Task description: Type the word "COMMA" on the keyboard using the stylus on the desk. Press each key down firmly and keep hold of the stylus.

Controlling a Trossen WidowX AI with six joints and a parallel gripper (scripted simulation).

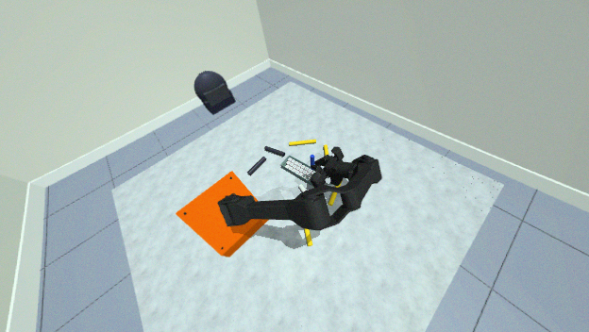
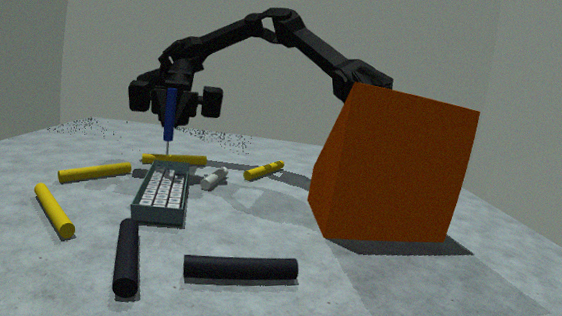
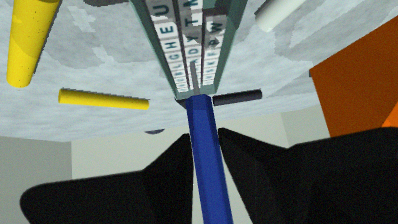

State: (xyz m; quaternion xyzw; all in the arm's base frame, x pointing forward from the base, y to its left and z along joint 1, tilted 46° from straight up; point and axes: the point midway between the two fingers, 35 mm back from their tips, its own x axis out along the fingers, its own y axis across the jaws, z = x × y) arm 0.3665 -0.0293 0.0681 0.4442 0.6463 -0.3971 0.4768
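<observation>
Place: a bare test room, of the robot-lab sort rather than a home or office.
Walls: plain pale grey-green walls (image 1: 401, 52) meet in a corner, with a white skirting strip (image 1: 142, 129) at their foot.
Floor: blue-grey square tiles (image 1: 529, 264) run around every edge of the mottled grey-white desk surface (image 1: 283, 292).
Fixtures: an orange square block (image 2: 395, 170) carries the black jointed arm (image 2: 312, 45); a dark domed object (image 1: 213, 91) stands by the far corner.

Mottled grey table top (image 2: 427, 283), green keyboard (image 2: 159, 216), yellow rods (image 2: 54, 211), black cylinders (image 2: 241, 268), orange block (image 2: 395, 165)
</observation>
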